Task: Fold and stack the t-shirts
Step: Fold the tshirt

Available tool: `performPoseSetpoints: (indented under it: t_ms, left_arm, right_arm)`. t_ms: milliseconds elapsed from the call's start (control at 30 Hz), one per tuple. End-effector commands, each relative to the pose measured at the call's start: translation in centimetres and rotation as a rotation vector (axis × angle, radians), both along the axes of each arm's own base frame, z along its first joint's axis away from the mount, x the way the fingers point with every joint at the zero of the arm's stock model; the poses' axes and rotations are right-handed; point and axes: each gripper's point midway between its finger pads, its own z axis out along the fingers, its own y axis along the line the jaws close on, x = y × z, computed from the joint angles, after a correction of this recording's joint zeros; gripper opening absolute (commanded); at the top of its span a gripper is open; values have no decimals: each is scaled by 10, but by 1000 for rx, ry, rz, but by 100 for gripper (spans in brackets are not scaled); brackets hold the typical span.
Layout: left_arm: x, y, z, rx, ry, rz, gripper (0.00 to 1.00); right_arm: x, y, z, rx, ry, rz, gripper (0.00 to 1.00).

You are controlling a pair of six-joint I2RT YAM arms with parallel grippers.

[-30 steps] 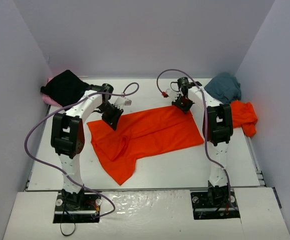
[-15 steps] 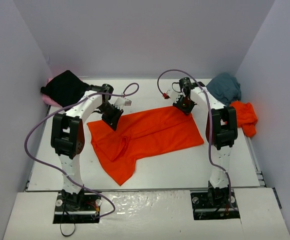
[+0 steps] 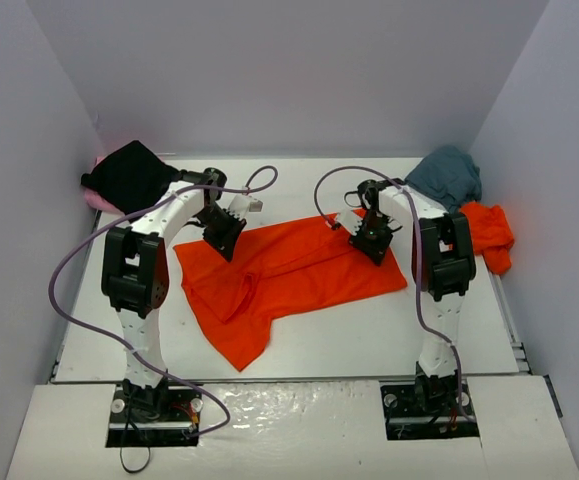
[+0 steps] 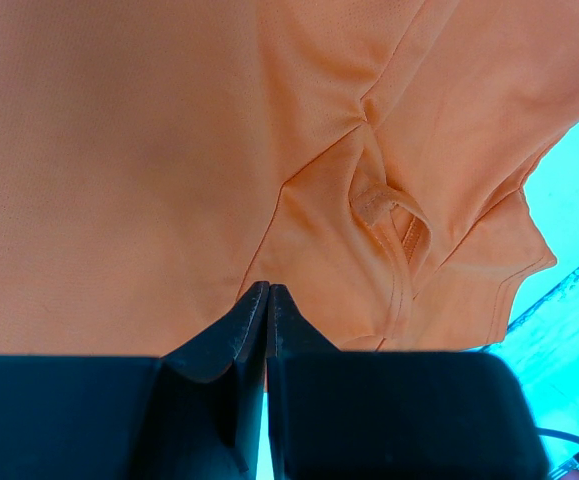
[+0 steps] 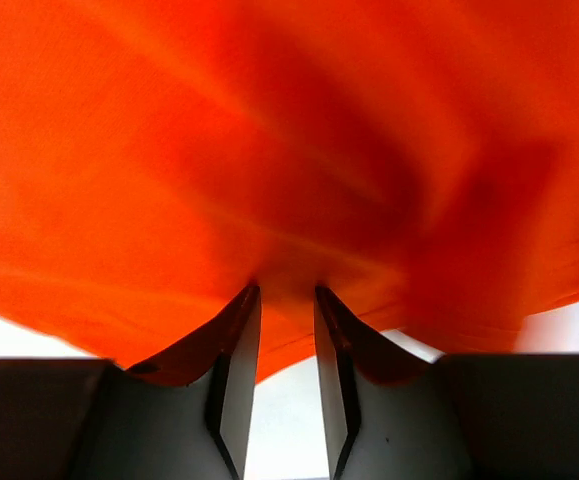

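Observation:
A bright orange-red t-shirt [image 3: 299, 268] lies spread across the middle of the table, with a sleeve pointing to the front. My left gripper [image 3: 224, 236] is at its back left edge. In the left wrist view its jaws [image 4: 268, 285] are pressed together on that edge of the shirt [image 4: 149, 180]. My right gripper [image 3: 374, 241] hangs over the shirt's right part. Its jaws [image 5: 287, 290] stand a little apart, and blurred orange cloth [image 5: 269, 140] fills the view just beyond the tips. Another orange-red t-shirt [image 3: 489, 236] lies crumpled at the right.
A black t-shirt [image 3: 129, 175] sits on a pink one [image 3: 96, 198] in the back left corner. A teal-grey t-shirt [image 3: 447, 174] is bunched in the back right corner. White walls close in the table on three sides. Purple cables loop above both arms.
My right gripper has opened, let go of the shirt's back right corner and moved toward the front over the shirt. The left gripper has not moved.

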Motion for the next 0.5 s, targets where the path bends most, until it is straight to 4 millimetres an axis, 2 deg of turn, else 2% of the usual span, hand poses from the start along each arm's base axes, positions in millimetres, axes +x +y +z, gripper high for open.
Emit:
performPoseSetpoints:
  t_ms: [0,67,267,433,467]
  left_arm:
    - [-2,-1,18,-10,-50,-29,0]
    - [-2,0,18,-8,-53,-28,0]
    - [-3,-1,19,-14,-52,-20,0]
    - [-1,-5,19,-20,-60,-19,0]
    - [-1,-5,19,-20,-59,-19,0]
  right_arm:
    - [-17,-14,35,-38,-10,31,27]
    - [-14,-15,42,-27,-36,22,26]
    - [24,3,93,86,-225,9,31]
    - [58,22,120,165,-330,-23,16]
    - [61,24,120,170,-334,-31,18]
